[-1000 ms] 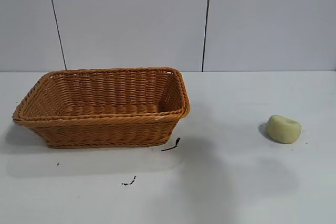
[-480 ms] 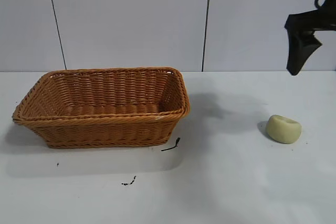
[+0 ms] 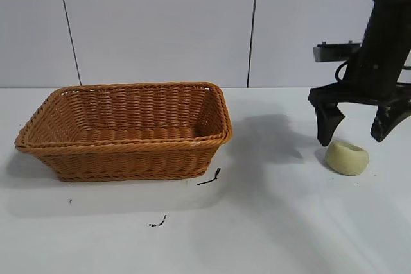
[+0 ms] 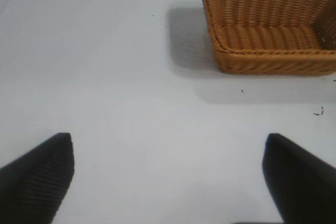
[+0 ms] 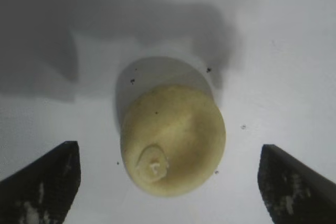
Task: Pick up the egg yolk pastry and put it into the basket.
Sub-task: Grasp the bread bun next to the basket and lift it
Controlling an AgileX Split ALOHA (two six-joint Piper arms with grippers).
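Observation:
The egg yolk pastry (image 3: 347, 157), a small pale yellow rounded lump with a dimpled face, lies on the white table at the right. My right gripper (image 3: 355, 138) hangs just above it, open, with one finger on each side and touching nothing. In the right wrist view the pastry (image 5: 173, 140) lies between the two spread fingertips of the right gripper (image 5: 170, 182). The orange-brown wicker basket (image 3: 128, 149) stands at the left, with nothing showing inside it. It also shows in the left wrist view (image 4: 273, 59). My left gripper (image 4: 168, 174) is open over bare table, away from the basket.
Small black scraps (image 3: 209, 178) lie on the table just in front of the basket's right corner, and another scrap (image 3: 157, 222) lies nearer the front. A grey panelled wall stands behind the table.
My right arm has come down from the upper right corner. Its open gripper now straddles the pastry from above. The pastry and basket have not moved.

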